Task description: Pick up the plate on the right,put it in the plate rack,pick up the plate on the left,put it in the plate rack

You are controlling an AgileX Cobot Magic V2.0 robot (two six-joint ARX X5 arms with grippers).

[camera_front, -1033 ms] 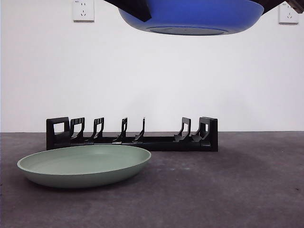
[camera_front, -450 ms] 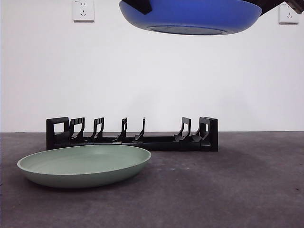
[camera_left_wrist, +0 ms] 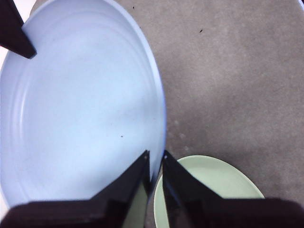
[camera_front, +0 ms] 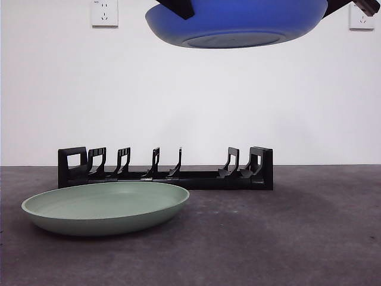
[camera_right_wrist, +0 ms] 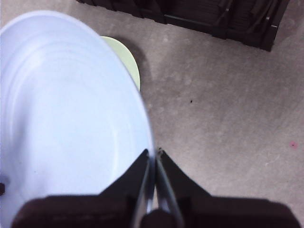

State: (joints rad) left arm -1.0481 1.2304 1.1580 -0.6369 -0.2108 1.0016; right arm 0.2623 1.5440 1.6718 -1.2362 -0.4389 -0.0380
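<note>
High above the plate rack [camera_front: 165, 168], the blue plate [camera_front: 237, 22] hangs: left gripper [camera_left_wrist: 155, 160] and right gripper [camera_right_wrist: 155, 154] each pinch its rim; green plate [camera_front: 106, 207] lies on the table [camera_front: 286, 238].

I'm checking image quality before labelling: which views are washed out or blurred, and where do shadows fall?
Both wrist views bleach the blue plate to pale blue; in the right wrist view its near rim blurs at the right gripper. The front view is sharp, with soft shadow under the green plate and plate rack.
</note>
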